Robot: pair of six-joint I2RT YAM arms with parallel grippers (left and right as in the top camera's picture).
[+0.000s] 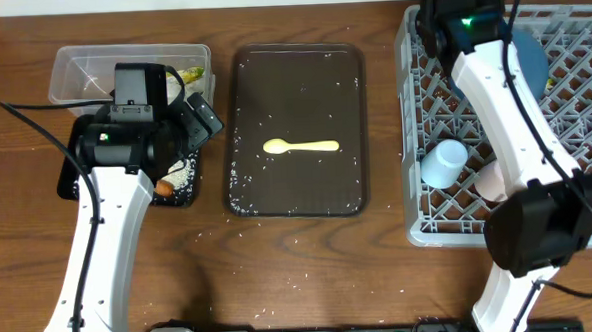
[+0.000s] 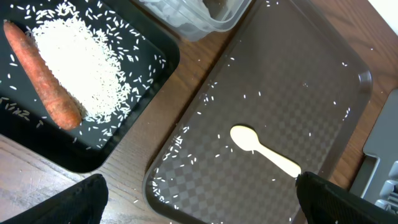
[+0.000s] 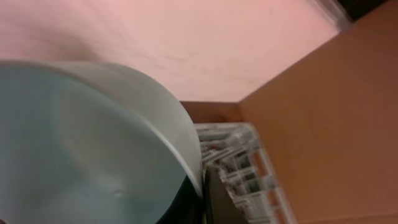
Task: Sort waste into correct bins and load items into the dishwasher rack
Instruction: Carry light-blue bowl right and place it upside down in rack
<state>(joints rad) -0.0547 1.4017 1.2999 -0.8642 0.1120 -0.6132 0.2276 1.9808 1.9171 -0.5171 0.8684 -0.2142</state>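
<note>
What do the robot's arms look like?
The left arm and right arm are smooth white tubes with chunky black joints. Thin black cables loop beside them. A tiny green light glows on the right one. The left fingers are black.

No legible text, labels, brands or numbers on anything in overhead or wrist views

The overhead camera looks straight down on the whole table (image 1: 311, 270), from the clear tub (image 1: 80, 75) at left to the dishwasher rack (image 1: 572, 74) at right. The left wrist camera looks down, close, on the black tray (image 2: 149, 81) and the brown serving tray (image 2: 298, 81) with its yellow spoon (image 2: 264, 149), all seen from overhead too. The right wrist camera sits hard against a blue bowl (image 3: 93, 155), tilted up, with a rack corner behind.
</note>
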